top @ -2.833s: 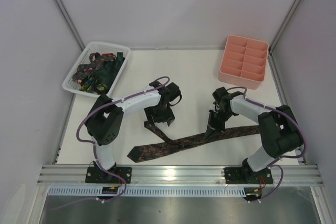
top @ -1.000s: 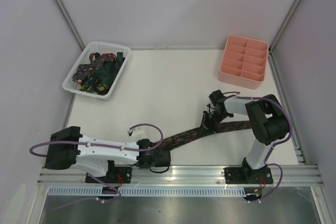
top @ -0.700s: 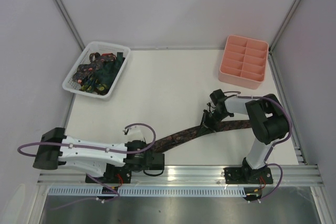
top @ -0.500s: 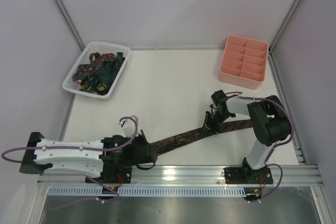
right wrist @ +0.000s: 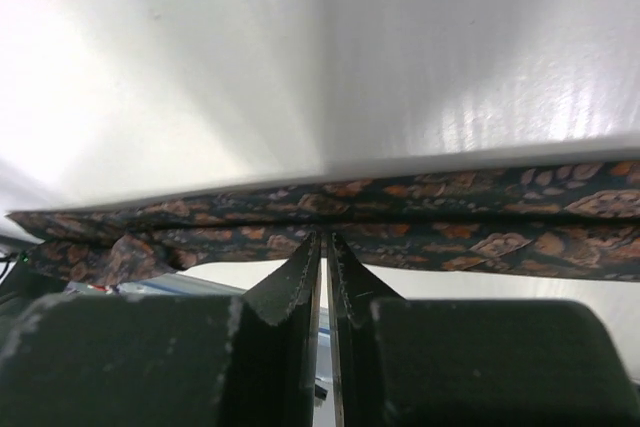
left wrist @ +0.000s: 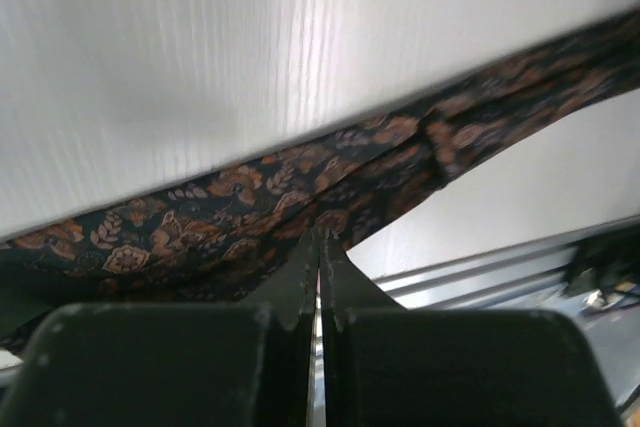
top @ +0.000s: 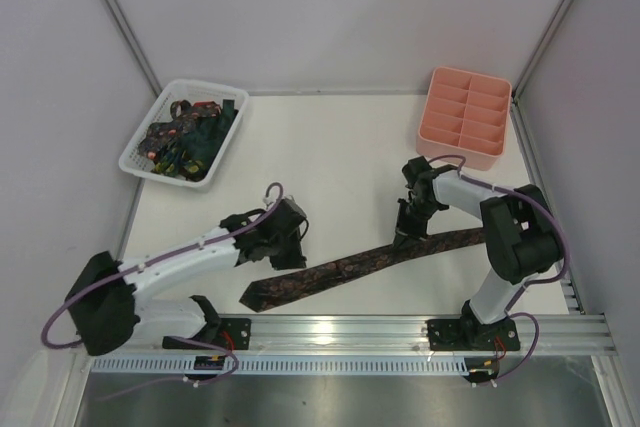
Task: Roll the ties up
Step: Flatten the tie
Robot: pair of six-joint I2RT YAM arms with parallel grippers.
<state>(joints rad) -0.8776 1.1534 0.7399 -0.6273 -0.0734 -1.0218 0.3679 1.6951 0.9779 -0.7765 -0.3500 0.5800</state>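
Tie [top: 350,265] diagonal, tip near-left

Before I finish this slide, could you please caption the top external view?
A brown patterned tie lies diagonally on the table, pinched by the right gripper.

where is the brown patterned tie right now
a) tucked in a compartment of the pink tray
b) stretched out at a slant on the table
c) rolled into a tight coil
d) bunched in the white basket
b: the brown tie lies long and unrolled across the table near the front edge, well apart from the white basket and the pink tray at the far corners.
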